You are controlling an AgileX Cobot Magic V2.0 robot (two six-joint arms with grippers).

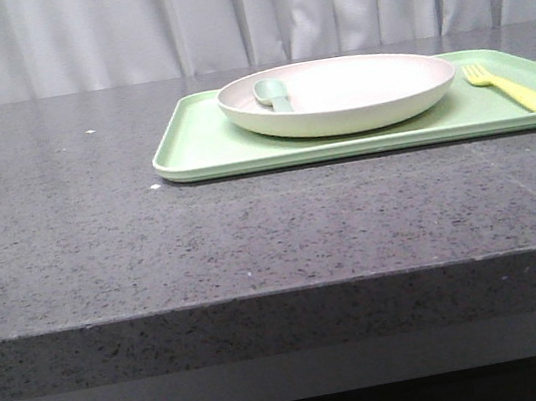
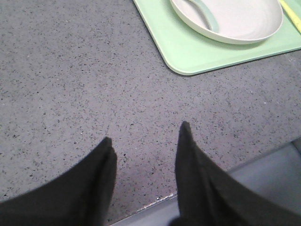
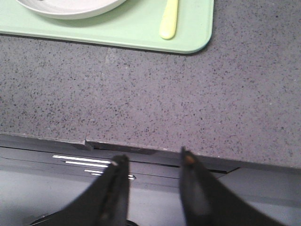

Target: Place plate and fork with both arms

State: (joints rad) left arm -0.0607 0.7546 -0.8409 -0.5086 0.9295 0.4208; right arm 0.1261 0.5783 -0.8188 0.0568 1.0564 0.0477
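Plate [image 1: 337, 95]: resting on the green tray [image 1: 201, 146], a pale spoon [image 1: 271, 94] inside it.
Fork [image 1: 511, 86]: on the tray beside the plate.
Left gripper [image 2: 146, 141]: fingers apart, empty.
Right gripper [image 3: 151, 162]: fingers apart, empty.
Progress: both items on the tray; both placements likely done.

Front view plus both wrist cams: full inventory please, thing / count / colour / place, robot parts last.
tray: 1, light green, rectangular, on the grey table toward its far right
plate: 1, cream-white, round, resting on the tray
spoon: 1, pale green, lying in the plate at its left side
fork: 1, yellow, flat on the tray to the right of the plate, apart from it
table: 1, dark grey speckled stone, fills the scene
curtain: 1, pale grey, behind the table
left gripper: 1, black, fingers apart, empty, over bare table near the front edge
right gripper: 1, black, fingers apart, empty, at the table's front edge, short of the tray
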